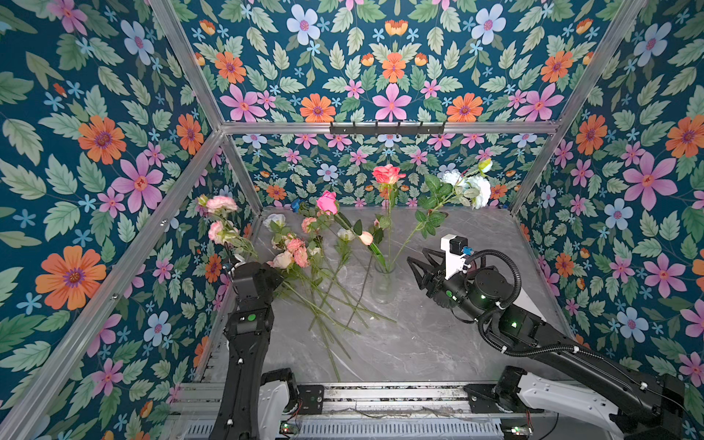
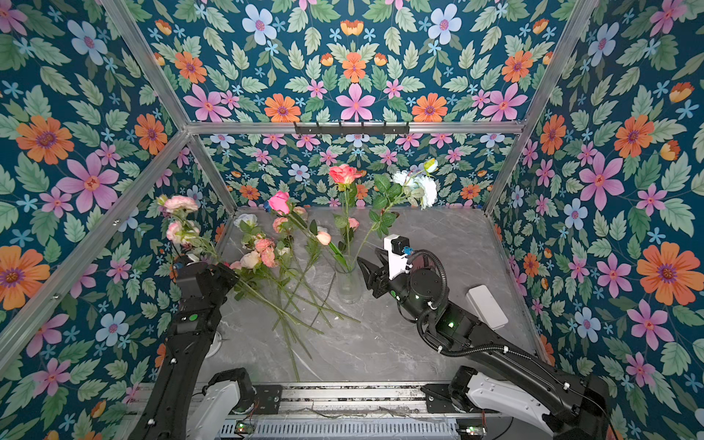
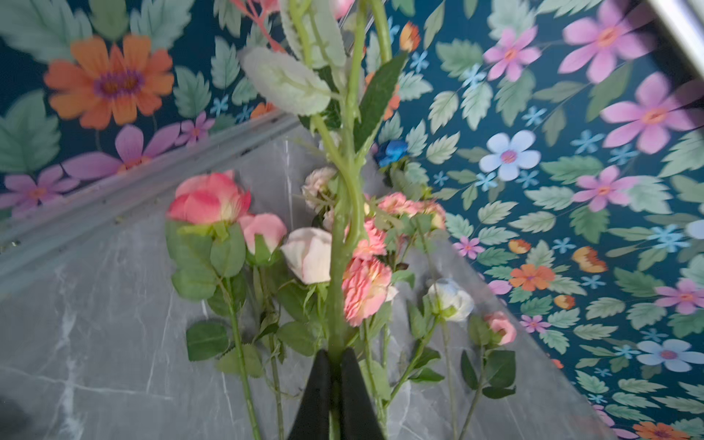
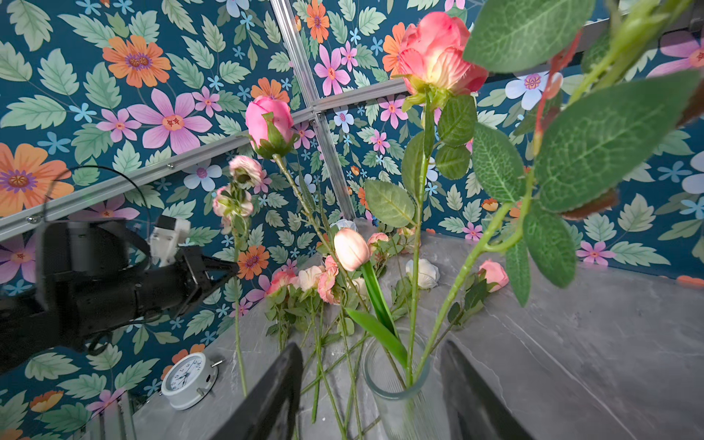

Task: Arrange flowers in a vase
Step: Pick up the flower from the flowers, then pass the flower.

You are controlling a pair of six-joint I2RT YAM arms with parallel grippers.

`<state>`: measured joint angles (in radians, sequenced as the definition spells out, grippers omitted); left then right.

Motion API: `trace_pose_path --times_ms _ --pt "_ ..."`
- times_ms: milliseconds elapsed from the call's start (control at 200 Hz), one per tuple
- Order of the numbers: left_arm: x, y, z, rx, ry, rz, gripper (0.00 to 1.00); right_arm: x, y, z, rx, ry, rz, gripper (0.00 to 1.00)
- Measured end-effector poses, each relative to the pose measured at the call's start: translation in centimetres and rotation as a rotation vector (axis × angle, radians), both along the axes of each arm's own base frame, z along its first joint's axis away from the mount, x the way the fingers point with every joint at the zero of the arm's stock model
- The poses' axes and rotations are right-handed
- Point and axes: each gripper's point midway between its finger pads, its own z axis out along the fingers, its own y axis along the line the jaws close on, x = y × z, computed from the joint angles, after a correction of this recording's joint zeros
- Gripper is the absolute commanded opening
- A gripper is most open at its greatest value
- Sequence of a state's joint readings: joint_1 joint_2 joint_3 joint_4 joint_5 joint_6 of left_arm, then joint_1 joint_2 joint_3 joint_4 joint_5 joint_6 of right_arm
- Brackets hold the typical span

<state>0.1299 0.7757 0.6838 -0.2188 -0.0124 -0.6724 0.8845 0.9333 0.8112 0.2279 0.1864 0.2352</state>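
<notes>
Left claw: clenched on one green stem at bottom centre of the left wrist view. The fingers meet on it with no gap showing.
Held item: pink spray, blooms at left centre of a top view, well above the table. The stem stands near upright in the right wrist view, its tail hanging below the grip.
Beside the grip: loose flowers lie heaped just right of the left claw, stems fanned toward the bottom of the frame.
Vase: clear glass, upright at centre frame. It holds a coral rose, a pink rose, a peach bud and a white spray.
Right claw: released, jaws parted, to the right of the vase mouth. Whether it touches the glass cannot be told.
Step judged: carry the held spray to the vase and seat it.
Recommended: raise until the tail clears the heap, then travel right. Centre the tail over the open part of the mouth and lower it straight. Release only once the stem leans on the rim.
Support: the right claw should steady the glass low down, clear of the stems.
Risk: tall, spreading stems likely make the vase top-heavy, so a sideways push could tip it. Snagged leaves could drag a neighbour along.
</notes>
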Motion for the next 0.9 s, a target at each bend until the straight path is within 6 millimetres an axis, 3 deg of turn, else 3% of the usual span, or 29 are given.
trace_pose_path --times_ms 80,170,305,415,605,770,905 --pt "-0.6 -0.5 3.5 0.022 -0.076 -0.031 0.00 0.0 0.1 0.8 0.009 -0.007 0.005 0.62" --pt "-1.0 -2.4 7.1 0.026 -0.166 -0.136 0.00 -0.4 0.6 2.1 0.023 -0.016 0.041 0.66" --pt "-3.0 -6.3 12.3 0.025 -0.334 -0.348 0.00 -1.3 2.0 5.0 0.057 -0.023 0.130 0.73" --pt "-5.0 -9.8 16.3 0.034 -0.479 -0.544 0.00 -2.1 4.3 7.9 0.088 -0.015 0.244 0.75" --pt "-7.9 -15.2 18.3 -0.078 -0.640 -0.871 0.00 -4.1 10.9 12.0 0.096 0.007 0.468 0.81" --pt "-10.5 -17.7 20.4 -0.120 -0.739 -1.055 0.00 -2.8 15.2 13.8 0.102 0.049 0.545 0.83" --pt "-11.6 -19.1 20.6 -0.137 -0.764 -1.149 0.00 -1.8 18.6 14.5 0.095 0.091 0.606 0.83"
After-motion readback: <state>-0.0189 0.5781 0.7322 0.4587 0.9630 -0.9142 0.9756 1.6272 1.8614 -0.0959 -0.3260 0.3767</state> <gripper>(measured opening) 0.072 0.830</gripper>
